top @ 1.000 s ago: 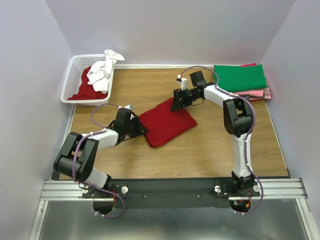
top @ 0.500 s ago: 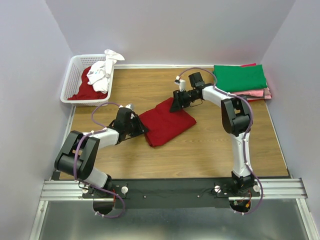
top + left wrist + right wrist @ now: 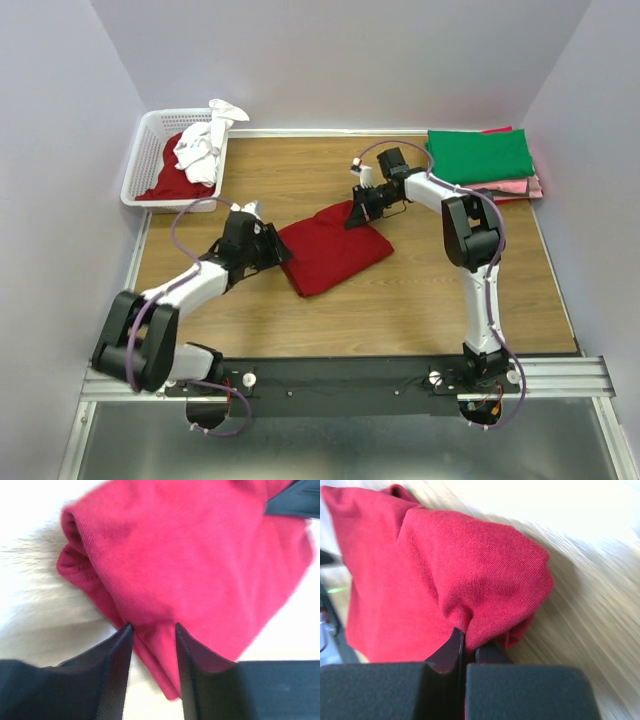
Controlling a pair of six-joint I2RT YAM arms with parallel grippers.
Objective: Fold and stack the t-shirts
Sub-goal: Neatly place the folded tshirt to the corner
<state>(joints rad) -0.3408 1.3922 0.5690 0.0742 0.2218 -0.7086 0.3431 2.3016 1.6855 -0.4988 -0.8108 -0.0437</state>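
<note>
Though folded, dark red t-shirt [image 3: 330, 250], lumpy.

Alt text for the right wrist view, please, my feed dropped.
The right pincer is shut on a bunched fold at the edge of the red t-shirt, seen close up from just behind the black tips. The rest of the shirt spreads up and left over the blurred wooden table.

Plain dark red t-shirt [image 3: 330, 252], green t-shirt [image 3: 480, 155], white basket [image 3: 138, 168].

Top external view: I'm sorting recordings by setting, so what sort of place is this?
Probably a lab test cell: wooden table boxed in by plain walls, metal mounting rail, stacked folded t-shirts.
</note>
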